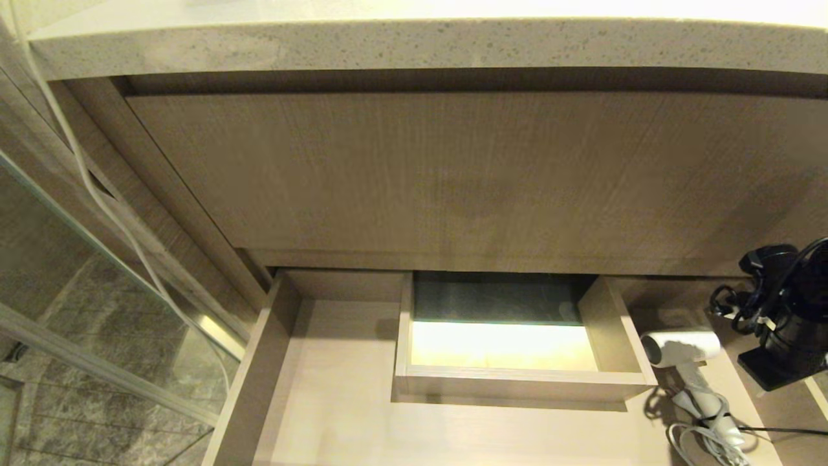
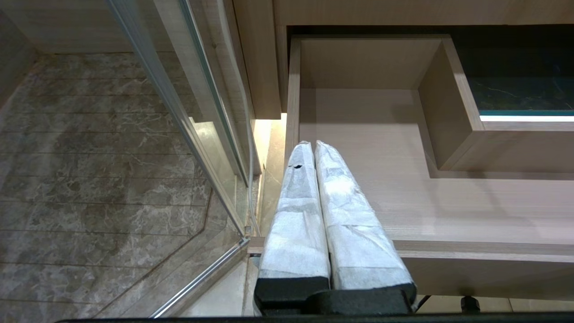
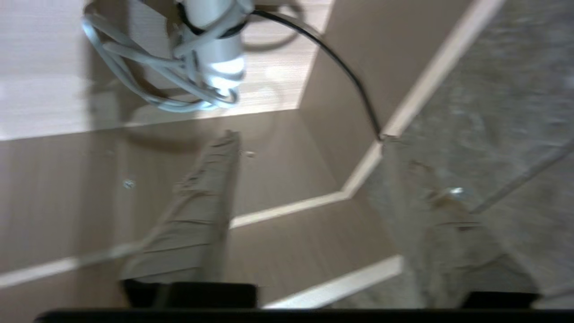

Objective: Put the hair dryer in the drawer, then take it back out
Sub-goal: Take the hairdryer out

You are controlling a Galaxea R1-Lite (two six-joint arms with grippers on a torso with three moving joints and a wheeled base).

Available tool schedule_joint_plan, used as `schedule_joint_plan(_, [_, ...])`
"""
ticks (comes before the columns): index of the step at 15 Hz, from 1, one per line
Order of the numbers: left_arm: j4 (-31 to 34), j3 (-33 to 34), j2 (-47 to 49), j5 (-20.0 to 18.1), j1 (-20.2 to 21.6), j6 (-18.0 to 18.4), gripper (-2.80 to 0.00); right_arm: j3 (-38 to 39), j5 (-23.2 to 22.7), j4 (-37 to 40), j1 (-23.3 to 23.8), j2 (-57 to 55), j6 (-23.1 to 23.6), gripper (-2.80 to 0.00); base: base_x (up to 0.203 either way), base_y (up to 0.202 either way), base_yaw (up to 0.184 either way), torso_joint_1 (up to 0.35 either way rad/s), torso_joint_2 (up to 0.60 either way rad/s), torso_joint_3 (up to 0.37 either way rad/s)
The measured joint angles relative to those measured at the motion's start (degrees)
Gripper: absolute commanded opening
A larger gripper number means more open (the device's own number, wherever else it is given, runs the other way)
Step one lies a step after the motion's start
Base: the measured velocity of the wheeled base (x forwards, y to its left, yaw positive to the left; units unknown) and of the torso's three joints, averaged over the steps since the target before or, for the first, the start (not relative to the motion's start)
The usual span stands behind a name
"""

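Paper-wrapped fingers (image 3: 197, 215) of my right claw (image 3: 309, 139) stand spread wide with nothing between them, hanging above the right front corner of the open drawer (image 1: 336, 414). From the right wrist view, the hair dryer (image 1: 686, 349) lies just beyond the fingertips, apart from them, only its handle end and bundled white cord (image 3: 134, 76) in sight. A thin black cable (image 3: 345, 72) runs from that bundle over the drawer's side wall.

On the head view I see the dryer lying on the drawer floor at the right, its short barrel just beside the boxed cut-out (image 1: 511, 382), dark round end turned towards it, slim handle pointing to the drawer front with the cord coiled at its tip. The black body of my right arm (image 1: 789, 310) sits immediately to the right of the barrel.

My left claw (image 2: 309, 143) has its wrapped fingers pressed together, empty, over the drawer's left front edge, beside a glass panel (image 2: 179, 112) and marble floor (image 2: 89, 179). Above the drawer are a tall wood-grain panel (image 1: 453, 168) and a speckled stone worktop (image 1: 388, 45).
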State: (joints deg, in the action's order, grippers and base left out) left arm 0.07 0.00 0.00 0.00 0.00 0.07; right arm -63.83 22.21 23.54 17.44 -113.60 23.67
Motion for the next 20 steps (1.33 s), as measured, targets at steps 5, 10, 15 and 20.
schedule_joint_plan(5, [0.0,0.0,0.0,0.0,0.0,0.0,-2.80,-1.3,-5.3,-4.7,-0.4,-4.1,-0.4,0.00,0.000,0.000,0.000,0.000,0.00,0.000])
schedule_joint_plan(10, [0.0,0.0,0.0,0.0,0.0,0.0,-2.80,-3.7,-8.9,-10.6,-2.4,-9.3,-0.4,0.00,0.000,0.000,0.000,0.000,0.00,0.000])
schedule_joint_plan(15, [0.0,0.0,0.0,0.0,0.0,0.0,-2.80,-4.4,-9.1,-10.8,-2.5,-12.7,-0.7,0.00,0.000,0.000,0.000,0.000,0.00,0.000])
schedule_joint_plan(20, [0.0,0.0,0.0,0.0,0.0,0.0,-2.80,-4.6,-9.2,-13.9,-2.1,-15.2,-0.8,0.00,0.000,0.000,0.000,0.000,0.00,0.000])
